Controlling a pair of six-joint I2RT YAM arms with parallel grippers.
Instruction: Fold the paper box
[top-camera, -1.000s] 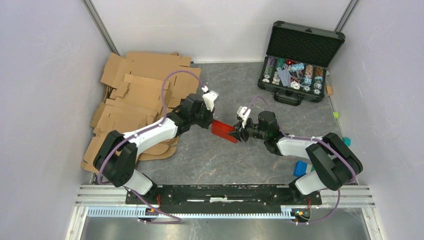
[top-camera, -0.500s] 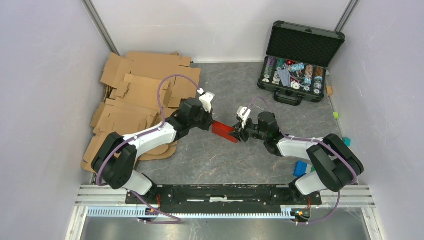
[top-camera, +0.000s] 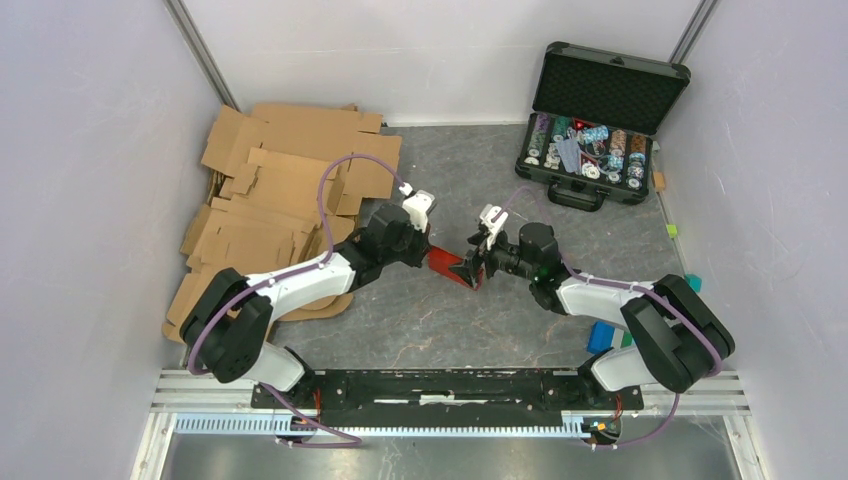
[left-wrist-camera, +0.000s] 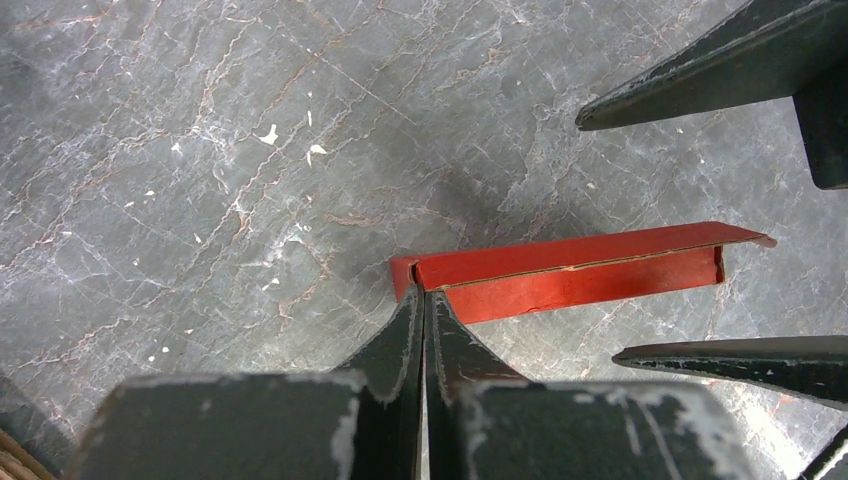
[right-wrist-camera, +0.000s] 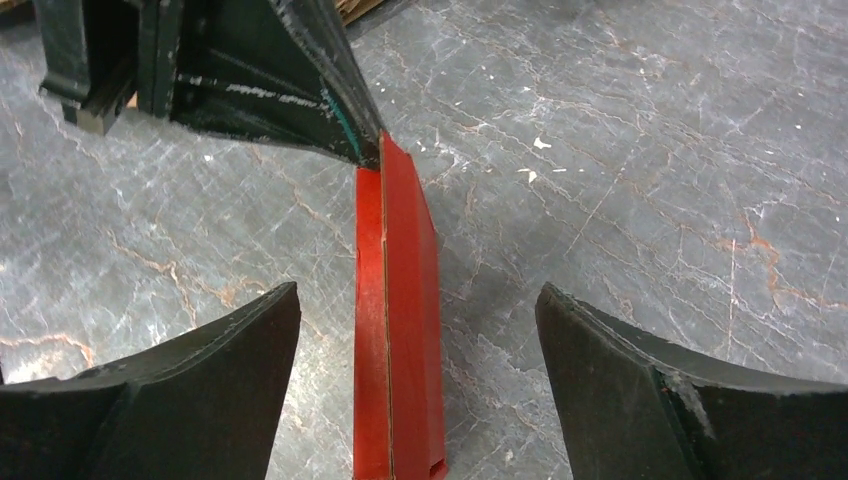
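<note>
The paper box (top-camera: 446, 265) is a bright red, opened-up piece held on edge just above the grey table top. My left gripper (top-camera: 425, 252) is shut on its left corner; in the left wrist view the fingertips (left-wrist-camera: 422, 292) pinch the paper box (left-wrist-camera: 580, 270) at that end. My right gripper (top-camera: 472, 268) is open at the box's other end. In the right wrist view the paper box (right-wrist-camera: 398, 320) runs between the right gripper's (right-wrist-camera: 417, 292) wide-spread fingers without touching either, and the left gripper (right-wrist-camera: 365, 150) grips its far tip.
Brown corrugated cardboard sheets (top-camera: 280, 200) lie piled at the back left. An open black case of poker chips (top-camera: 595, 120) stands at the back right. A blue block (top-camera: 600, 335) sits by the right arm's base.
My right gripper has opened and let go of the paper box, pulling back slightly. My left gripper still holds the box and has shifted a little toward the near side.
</note>
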